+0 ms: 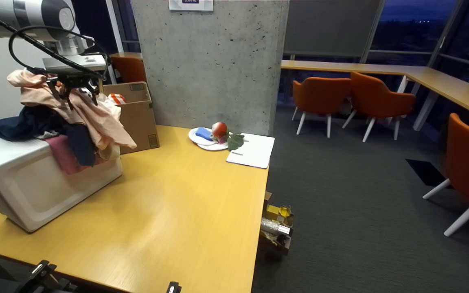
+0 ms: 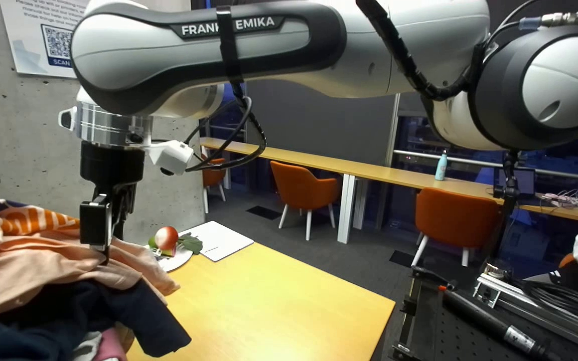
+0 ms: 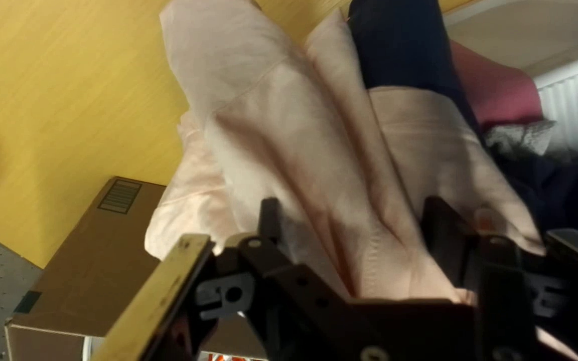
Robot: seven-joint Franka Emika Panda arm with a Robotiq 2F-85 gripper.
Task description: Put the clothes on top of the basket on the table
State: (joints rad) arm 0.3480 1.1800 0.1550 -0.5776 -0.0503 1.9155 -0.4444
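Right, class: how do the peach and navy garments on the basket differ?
The peach garment is pale; the navy garment is dark. The peach garment lies partly over the navy garment. In the wrist view, the peach garment shows between the fingers of the open gripper; the navy garment does not. Both drape over the white basket.

The clothes (image 1: 65,116) are in a pretty messy heap on top of the basket (image 1: 35,179), all crumpled. A peach one (image 1: 92,118) lies over a bunched-up navy one (image 1: 39,119), one end dangling past the edge, and a pink one (image 1: 64,152) hangs down the side. The basket's white, kinda boxy, ribbed on top, sitting right on the yellow worktop (image 1: 173,195).
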